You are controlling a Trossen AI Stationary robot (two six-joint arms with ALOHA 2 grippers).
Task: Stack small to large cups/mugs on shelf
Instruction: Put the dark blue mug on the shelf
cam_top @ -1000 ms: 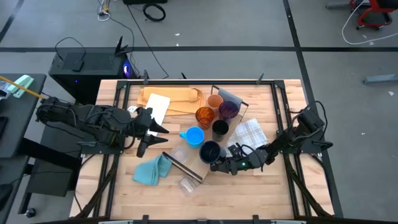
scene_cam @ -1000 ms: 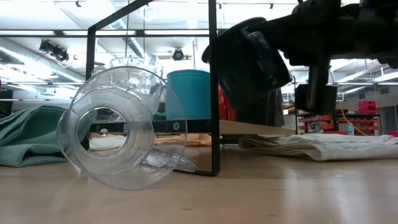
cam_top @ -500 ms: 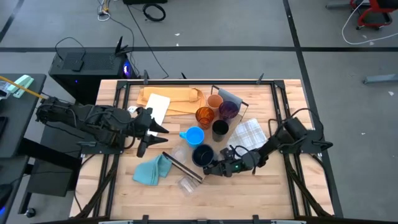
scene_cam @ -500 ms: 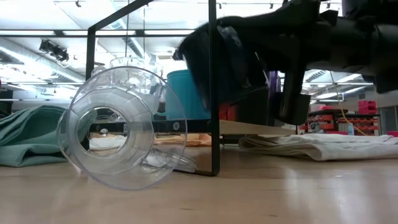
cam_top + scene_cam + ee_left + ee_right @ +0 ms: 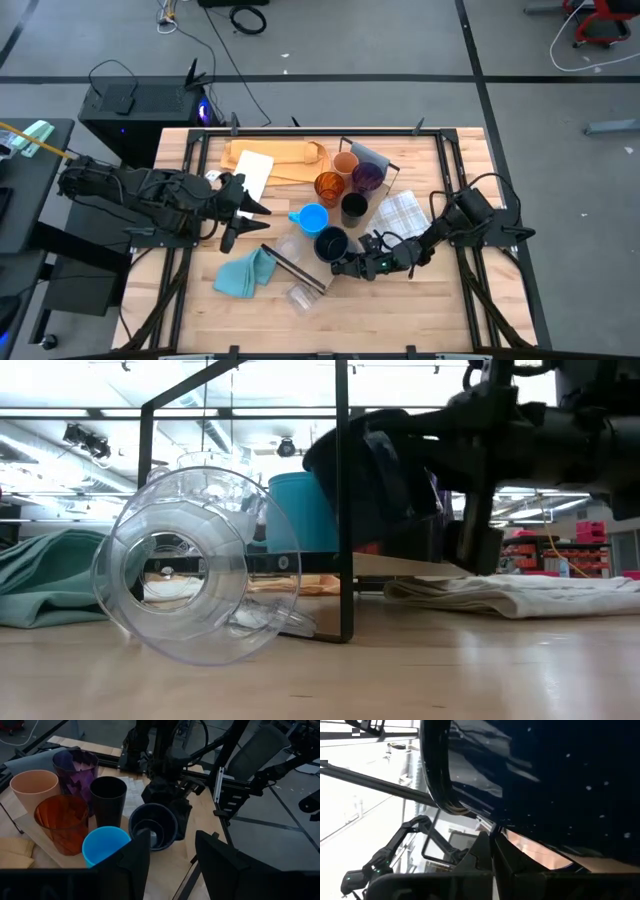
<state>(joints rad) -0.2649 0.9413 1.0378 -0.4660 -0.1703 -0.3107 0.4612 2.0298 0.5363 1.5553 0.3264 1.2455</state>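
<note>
- Near the middle of the table (image 5: 200,330), a dark mug (image 5: 331,243) is held by the right gripper (image 5: 352,265), whose fingers are closed on the mug's side, probably at its handle, so it can be carried towards the other cups.
- Seen from the low view, the dark mug (image 5: 372,480) is tilted and appears lifted clear of the shelf (image 5: 400,565) board.
- Just beside it, a light blue mug (image 5: 313,218), black cup (image 5: 354,207), amber translucent cup (image 5: 329,187), purple tumbler (image 5: 367,176) and tan cup (image 5: 346,163) are grouped upright.
- A clear cup (image 5: 190,578) is left lying on its side, not yet stacked.
- At the table's left side, the left gripper (image 5: 243,210) is kept waiting, its fingers partly parted and holding nothing.
</note>
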